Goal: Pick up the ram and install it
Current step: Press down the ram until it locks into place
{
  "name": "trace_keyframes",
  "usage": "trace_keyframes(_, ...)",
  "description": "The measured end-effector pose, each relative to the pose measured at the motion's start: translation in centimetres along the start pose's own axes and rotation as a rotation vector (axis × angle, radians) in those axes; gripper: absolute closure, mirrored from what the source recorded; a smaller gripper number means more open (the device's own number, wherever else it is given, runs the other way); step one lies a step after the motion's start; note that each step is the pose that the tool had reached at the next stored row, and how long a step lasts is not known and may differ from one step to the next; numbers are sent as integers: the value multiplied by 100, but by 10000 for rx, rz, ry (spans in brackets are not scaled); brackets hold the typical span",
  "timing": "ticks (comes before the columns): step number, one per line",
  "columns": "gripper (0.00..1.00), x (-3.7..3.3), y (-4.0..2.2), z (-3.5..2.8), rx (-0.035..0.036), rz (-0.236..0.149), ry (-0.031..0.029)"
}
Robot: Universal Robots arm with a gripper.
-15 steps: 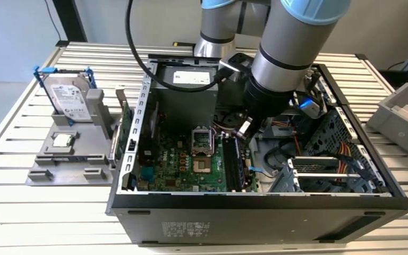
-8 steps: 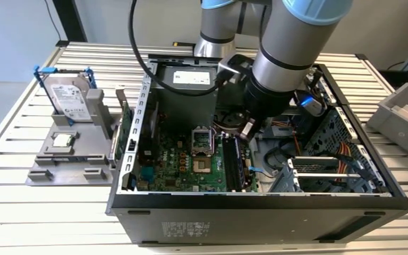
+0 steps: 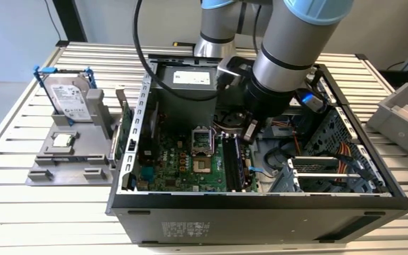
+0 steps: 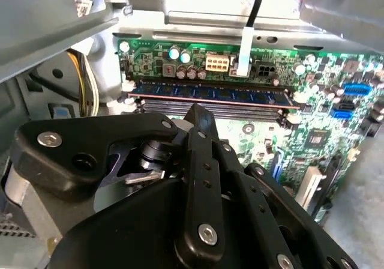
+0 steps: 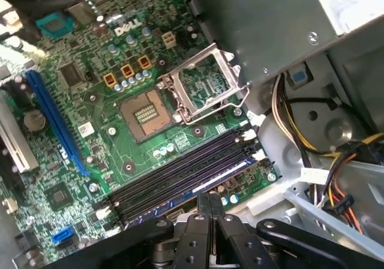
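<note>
One stick, the ram (image 4: 210, 95), looks seated in its motherboard slot (image 5: 180, 176) | my hand (image 5: 210, 206) sits just above, fingers pressed together, holding nothing | install seems done.

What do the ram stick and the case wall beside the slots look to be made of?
The ram looks like blue circuit board, matte, with a row of dark flat chips, probably plastic-cased. The case wall looks like bare sheet metal, dull grey with punched holes and bent edges. The pincer by the slots looks like black, slightly glossy metal or hard plastic with screws.
</note>
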State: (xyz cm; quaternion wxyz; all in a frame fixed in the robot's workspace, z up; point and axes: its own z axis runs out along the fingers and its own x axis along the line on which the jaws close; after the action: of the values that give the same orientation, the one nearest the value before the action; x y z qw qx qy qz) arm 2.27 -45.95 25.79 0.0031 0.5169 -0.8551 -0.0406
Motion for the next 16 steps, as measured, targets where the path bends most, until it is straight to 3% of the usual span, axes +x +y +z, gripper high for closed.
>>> trace_keyframes(16, 100, -1, -3, -1, -15, -2484, 144)
